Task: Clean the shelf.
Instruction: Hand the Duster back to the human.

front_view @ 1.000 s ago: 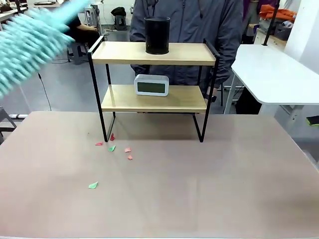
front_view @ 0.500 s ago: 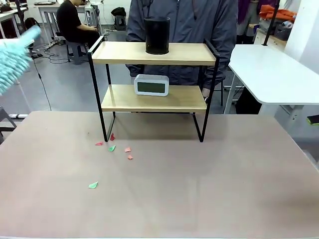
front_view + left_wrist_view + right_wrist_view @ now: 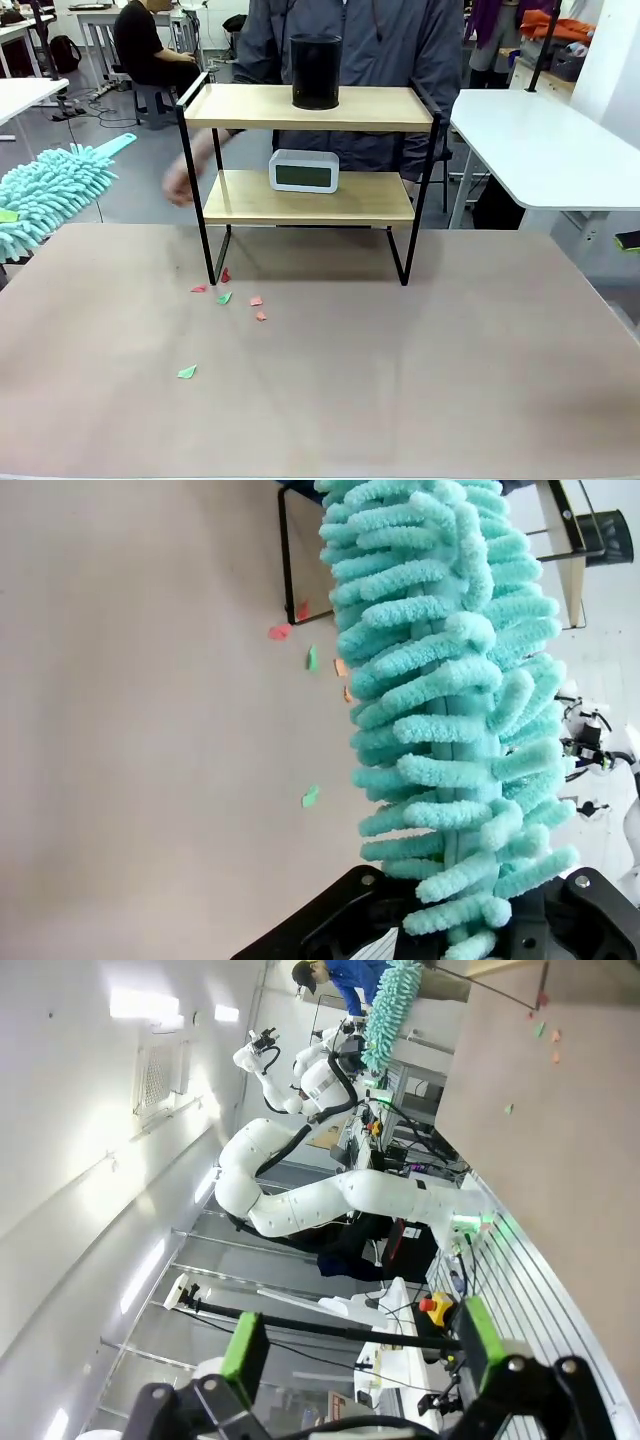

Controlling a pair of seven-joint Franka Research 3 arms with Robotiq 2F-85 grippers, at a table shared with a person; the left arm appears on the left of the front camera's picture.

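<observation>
The shelf [image 3: 310,200] stands at the far middle of the table, two wooden boards in a black frame. A black cylinder [image 3: 315,71] sits on its top board and a white clock [image 3: 304,170] on the lower one. My left gripper [image 3: 470,925] is shut on a fluffy teal duster [image 3: 440,700], which hangs over the table's left edge [image 3: 50,195], away from the shelf. One shelf leg [image 3: 283,560] shows beyond the duster. My right gripper [image 3: 360,1345] is open and empty, its green pads [image 3: 245,1345] wide apart, off to the table's side.
Several red and green paper scraps [image 3: 225,297] lie on the table by the shelf's front left leg, and one green scrap [image 3: 187,372] lies nearer. A person stands behind the shelf with a blurred hand [image 3: 180,185] at its left side. A white table [image 3: 550,150] stands at the right.
The duster has swung down from high at the upper left to just above the table's left edge. The person's hand has come in at the shelf's left side.
</observation>
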